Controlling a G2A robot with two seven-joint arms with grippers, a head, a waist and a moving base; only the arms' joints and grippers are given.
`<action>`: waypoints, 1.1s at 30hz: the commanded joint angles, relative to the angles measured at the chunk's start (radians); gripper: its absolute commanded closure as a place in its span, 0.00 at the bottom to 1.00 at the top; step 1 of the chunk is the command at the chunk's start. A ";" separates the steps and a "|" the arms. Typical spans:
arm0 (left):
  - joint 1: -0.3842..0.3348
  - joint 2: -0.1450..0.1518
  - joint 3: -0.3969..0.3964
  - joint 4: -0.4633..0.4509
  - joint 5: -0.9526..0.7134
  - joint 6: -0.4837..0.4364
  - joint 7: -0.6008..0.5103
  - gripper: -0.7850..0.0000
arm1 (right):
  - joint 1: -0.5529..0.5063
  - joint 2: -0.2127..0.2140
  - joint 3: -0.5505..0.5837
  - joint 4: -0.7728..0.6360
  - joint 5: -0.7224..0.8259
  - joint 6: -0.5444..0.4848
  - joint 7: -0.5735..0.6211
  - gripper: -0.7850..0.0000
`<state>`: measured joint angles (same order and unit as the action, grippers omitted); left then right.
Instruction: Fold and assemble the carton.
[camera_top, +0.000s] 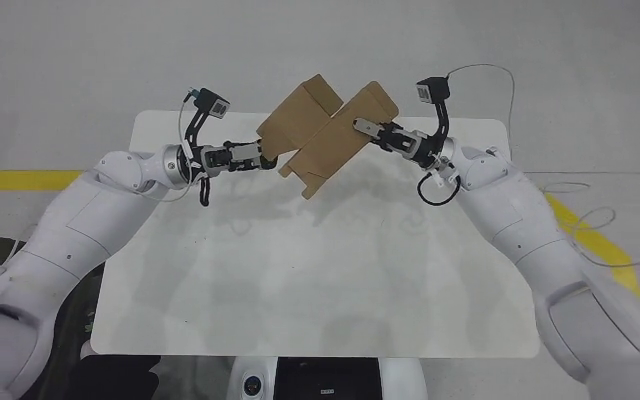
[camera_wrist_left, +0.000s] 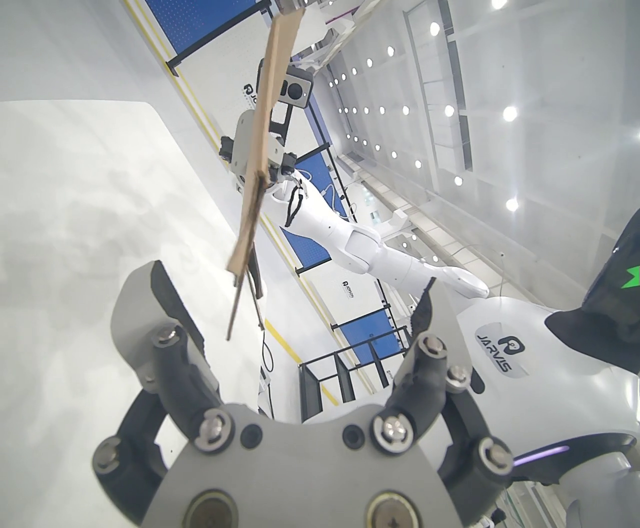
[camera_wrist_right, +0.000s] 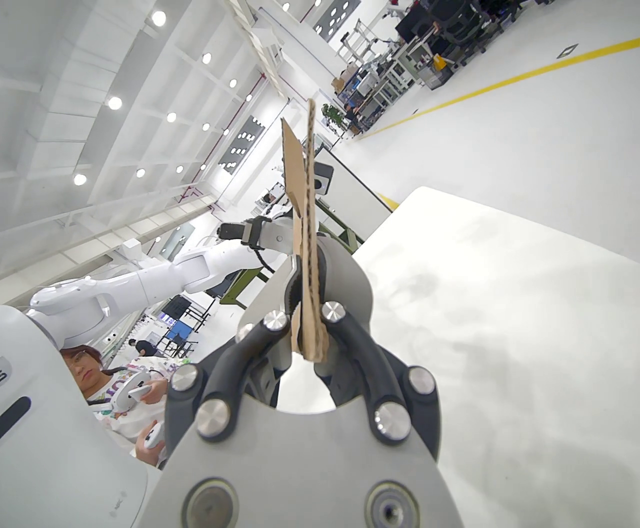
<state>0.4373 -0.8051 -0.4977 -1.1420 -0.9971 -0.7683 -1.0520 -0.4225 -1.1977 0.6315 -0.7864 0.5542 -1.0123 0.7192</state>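
White table (camera_top: 300, 300) lies below; the flattened carton (camera_top: 325, 135) is held aloft, clenched by the right gripper (camera_wrist_right: 307, 282), while the left gripper (camera_wrist_left: 292, 282) is spread wide beside its edge.

The carton (camera_top: 325, 135) is plain brown, the table (camera_top: 300, 290) is white, the left gripper (camera_wrist_left: 292, 275) is grey and black, and the grey floor (camera_top: 320, 40) has a yellow stripe (camera_top: 35, 180).

Gap beneath held carton (camera_top: 325, 135), above table (camera_top: 300, 300) (right gripper (camera_top: 362, 127) on edge).
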 joint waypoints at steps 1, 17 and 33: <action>0.007 -0.004 -0.012 -0.003 0.014 0.005 -0.005 0.00 | -0.003 -0.008 0.015 0.011 -0.021 0.000 -0.010 1.00; 0.070 -0.018 -0.124 -0.031 0.062 0.029 -0.029 0.00 | -0.012 -0.063 0.086 0.103 -0.140 0.000 -0.035 1.00; 0.102 -0.040 -0.207 0.000 0.130 0.046 -0.027 0.13 | -0.027 -0.101 0.141 0.130 -0.178 0.000 0.009 1.00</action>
<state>0.5411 -0.8412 -0.7041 -1.1502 -0.8719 -0.7270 -1.0857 -0.4481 -1.2963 0.7697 -0.6550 0.3767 -1.0123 0.7247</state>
